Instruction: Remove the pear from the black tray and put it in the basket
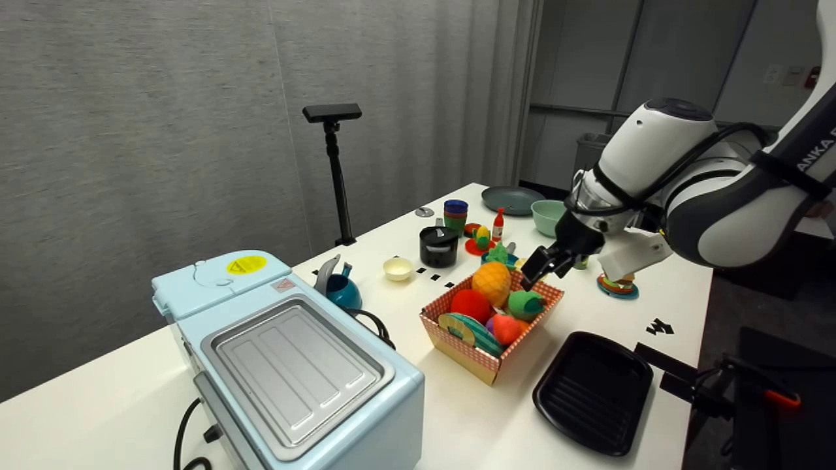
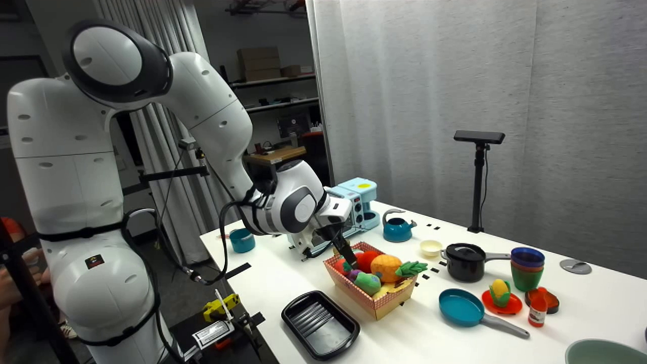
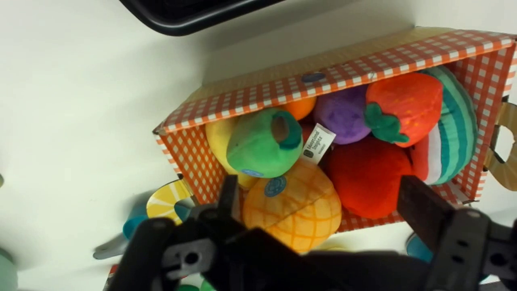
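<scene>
We're seeing the green plush pear (image 3: 261, 144) sitting in the gingham-rimmed basket (image 3: 250, 100), centre of the wrist frame, presumably being propped by the plush pineapple (image 3: 297, 210). We're holding the gripper (image 3: 319, 182) spread, pinching nothing, likely for backing off cleanly.

Grey curtains (image 2: 429, 76) hang behind a white table (image 2: 409, 333); shelves (image 2: 283, 104) hold brown boxes (image 2: 259, 63); a wooden desk (image 2: 277, 154) stands below.

Black tray (image 3: 177, 29): cut off by the wrist view's top edge. Yellow item (image 3: 217, 137): partly hidden by the pear (image 3: 258, 145). In an exterior view: pale green bowl (image 2: 604, 351), cropped at bottom; red bottle (image 2: 539, 305), label illegibly small.
</scene>
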Robot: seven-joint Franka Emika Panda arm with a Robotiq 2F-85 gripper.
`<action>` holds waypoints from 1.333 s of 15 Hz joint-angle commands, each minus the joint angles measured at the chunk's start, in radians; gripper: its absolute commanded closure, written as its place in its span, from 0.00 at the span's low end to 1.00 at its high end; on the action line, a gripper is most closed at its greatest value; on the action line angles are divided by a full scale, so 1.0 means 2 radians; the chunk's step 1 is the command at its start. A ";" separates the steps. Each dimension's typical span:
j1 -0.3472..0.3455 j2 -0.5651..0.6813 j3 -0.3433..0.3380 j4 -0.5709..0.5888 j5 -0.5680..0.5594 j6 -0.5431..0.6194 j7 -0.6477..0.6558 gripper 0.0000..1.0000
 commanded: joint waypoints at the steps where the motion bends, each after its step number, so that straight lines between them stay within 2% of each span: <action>1: -0.008 -0.006 0.019 -0.013 0.016 0.008 -0.003 0.00; 4: -0.023 -0.011 0.052 -0.022 0.037 -0.012 -0.019 0.00; 6: -0.016 -0.015 0.044 -0.016 0.025 -0.046 -0.020 0.00; 9: -0.022 -0.017 0.057 -0.014 0.036 -0.079 -0.042 0.00; 20: -0.017 -0.009 0.038 0.000 -0.001 -0.033 -0.088 0.00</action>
